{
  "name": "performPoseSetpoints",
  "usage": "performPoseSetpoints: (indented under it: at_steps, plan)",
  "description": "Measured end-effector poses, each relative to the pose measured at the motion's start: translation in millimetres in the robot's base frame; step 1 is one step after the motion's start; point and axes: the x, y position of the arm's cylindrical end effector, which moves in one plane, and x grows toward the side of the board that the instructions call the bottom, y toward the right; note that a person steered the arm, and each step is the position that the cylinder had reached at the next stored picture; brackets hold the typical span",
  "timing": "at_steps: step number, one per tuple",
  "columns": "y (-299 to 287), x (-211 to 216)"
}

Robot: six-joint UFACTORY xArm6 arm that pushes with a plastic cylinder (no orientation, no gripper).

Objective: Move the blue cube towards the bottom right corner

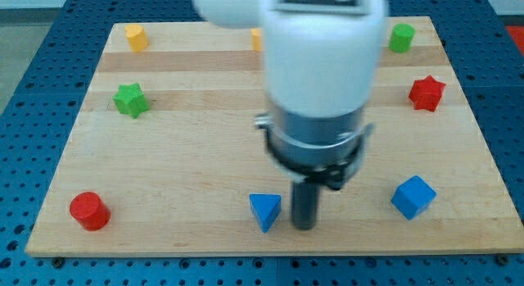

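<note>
Arm upright over mid-surface, my tip (304, 226) down on pale wooden surface (188, 155) just right of blue triangular block (264, 211), apparently not touching; rod only, nothing spread or pinched; blue cube (413, 196) farther right, near bottom-right corner, apart from tip.

My arm (323, 48) is showing as a fat, smooth white cylinder, blurred by being close to the camera. A black-and-white marking is sitting on its top edge, cut off by the frame. Below the white shell, a grey metal collar (315, 134) is ringing it, with a dark bracket underneath. From there a short dark rod is running to my tip (304, 227).
</note>
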Motion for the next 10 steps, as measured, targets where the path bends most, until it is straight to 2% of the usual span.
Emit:
performPoseSetpoints:
  at_steps: [1,2,7,8,9,10]
  plan:
    - [33.7,-14.5]
    - [35.2,-41.4]
    - [121.4,-18.4]
    - [121.4,-18.4]
    - [99.7,-35.5]
    - [62.9,-76.9]
